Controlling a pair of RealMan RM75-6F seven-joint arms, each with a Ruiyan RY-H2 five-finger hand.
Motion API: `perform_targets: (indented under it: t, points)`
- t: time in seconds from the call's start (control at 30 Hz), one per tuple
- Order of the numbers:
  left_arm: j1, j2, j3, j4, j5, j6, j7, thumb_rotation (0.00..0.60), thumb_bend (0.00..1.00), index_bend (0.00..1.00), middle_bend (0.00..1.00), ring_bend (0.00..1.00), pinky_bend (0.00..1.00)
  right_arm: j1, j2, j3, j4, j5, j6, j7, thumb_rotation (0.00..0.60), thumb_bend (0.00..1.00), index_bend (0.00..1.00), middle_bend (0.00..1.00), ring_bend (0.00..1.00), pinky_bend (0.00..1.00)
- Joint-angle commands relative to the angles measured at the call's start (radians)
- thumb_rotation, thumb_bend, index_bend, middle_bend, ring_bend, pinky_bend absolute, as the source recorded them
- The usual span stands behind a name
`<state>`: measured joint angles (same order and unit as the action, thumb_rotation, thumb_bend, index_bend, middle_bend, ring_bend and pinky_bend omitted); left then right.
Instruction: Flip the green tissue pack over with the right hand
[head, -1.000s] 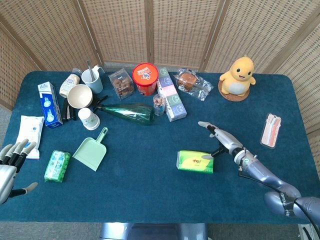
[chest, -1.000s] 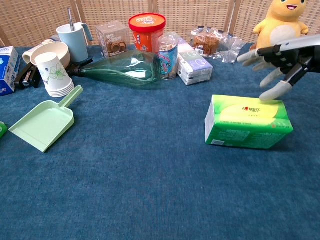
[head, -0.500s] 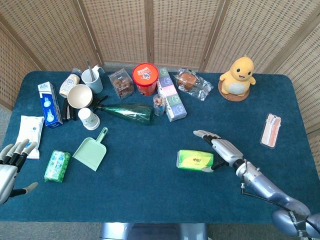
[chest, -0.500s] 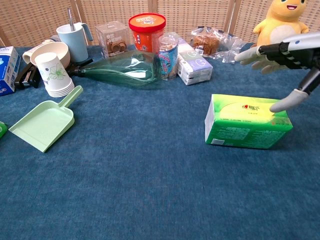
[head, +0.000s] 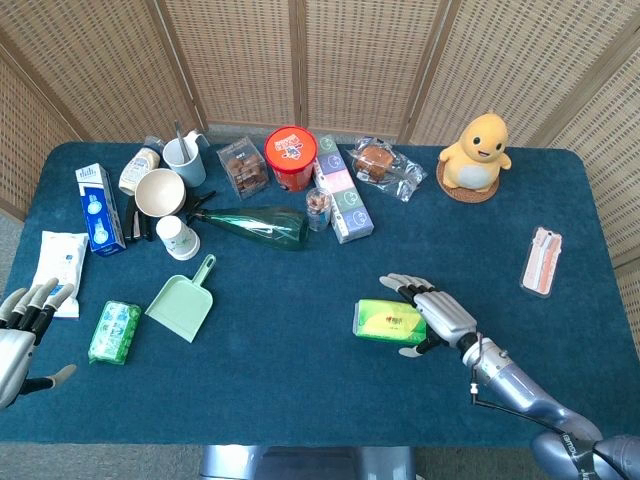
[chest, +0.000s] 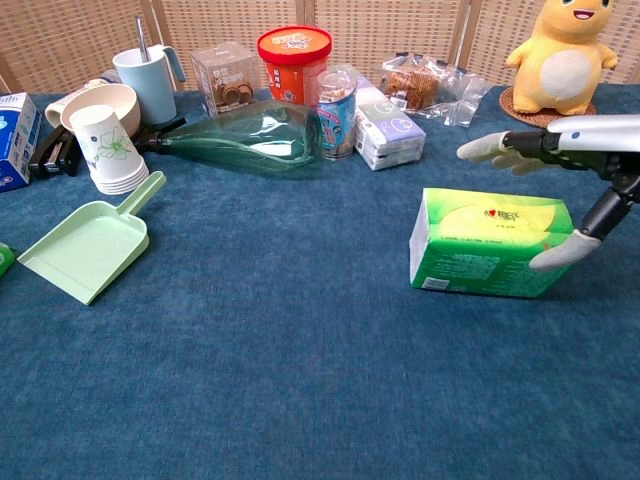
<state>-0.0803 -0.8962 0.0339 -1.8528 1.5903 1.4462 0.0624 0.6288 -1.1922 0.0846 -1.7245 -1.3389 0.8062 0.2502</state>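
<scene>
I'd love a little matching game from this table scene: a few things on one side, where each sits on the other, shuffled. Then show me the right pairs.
Things:
1. bright green tissue pack
2. yellow plush duck toy
3. pale green plastic dustpan
4. round red-lidded tub

Places:
A. far right corner area, on a round mat
B. back row, between a clear box of brown snacks and a stack of pastel boxes
C. next to the right hand, near the table's front middle
D. left of centre, handle pointing toward a paper cup

Pairs: 1-C, 2-A, 3-D, 4-B
</scene>
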Motion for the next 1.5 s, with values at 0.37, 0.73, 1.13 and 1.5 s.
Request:
perform_targets:
  t: [0.37,0.73,1.13,1.5]
  points:
    - [0.000,0.002,-0.002,0.003,-0.002,0.002,-0.007,0.600,0.04,0.00,0.00,0.00,0.00,-0.022,-0.096,0.011,0.074,0.023,0.065,-0.026,0.600,0.08,0.39,0.32,0.21,0.43]
    - [-0.001,0.001,0.001,0.004,0.001,-0.001,-0.008,0.600,0.04,0.00,0.00,0.00,0.00,0.041,0.015,0.042,-0.035,0.044,-0.119,0.181,0.600,0.24,0.54,0.49,0.38,0.60]
    - [-0.003,-0.001,0.002,0.000,-0.002,-0.008,0.004,0.600,0.04,0.00,0.00,0.00,0.00,0.180,0.049,0.124,0.054,0.004,-0.474,0.514,0.600,0.25,0.56,0.50,0.41,0.62]
    - [-0.003,-0.001,-0.001,0.000,-0.008,-0.008,0.002,0.600,0.04,0.00,0.00,0.00,0.00,0.174,-0.062,0.081,0.212,0.057,-0.347,0.290,0.600,0.06,0.12,0.25,0.33,0.44]
